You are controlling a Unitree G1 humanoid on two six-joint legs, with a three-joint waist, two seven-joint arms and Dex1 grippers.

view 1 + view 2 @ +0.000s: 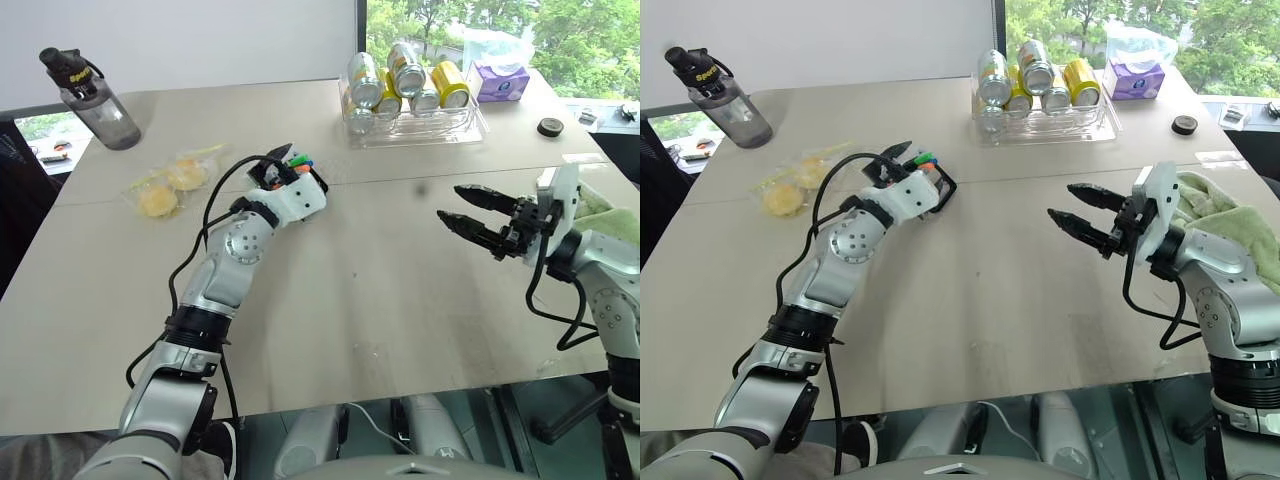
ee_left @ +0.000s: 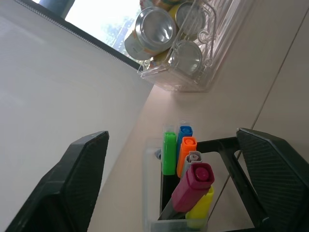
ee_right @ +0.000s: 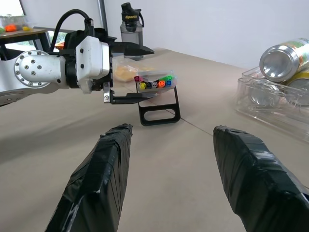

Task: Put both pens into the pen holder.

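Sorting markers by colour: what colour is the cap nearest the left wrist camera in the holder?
Magenta cap, atop the yellow one; best in the left wrist view.

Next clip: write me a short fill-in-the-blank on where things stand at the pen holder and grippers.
1. The left gripper sits at the pen holder with its jaws ____.
2. The right gripper is open and holds ____.
3. The tray at the table's far side holds drink ____.

Missing words: open; nothing; cans

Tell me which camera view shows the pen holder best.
The left wrist view: the pen holder sits close, between the open left gripper fingers, its marker caps distinct. The right wrist view shows it farther away; in the eye views the gripper partly hides it.
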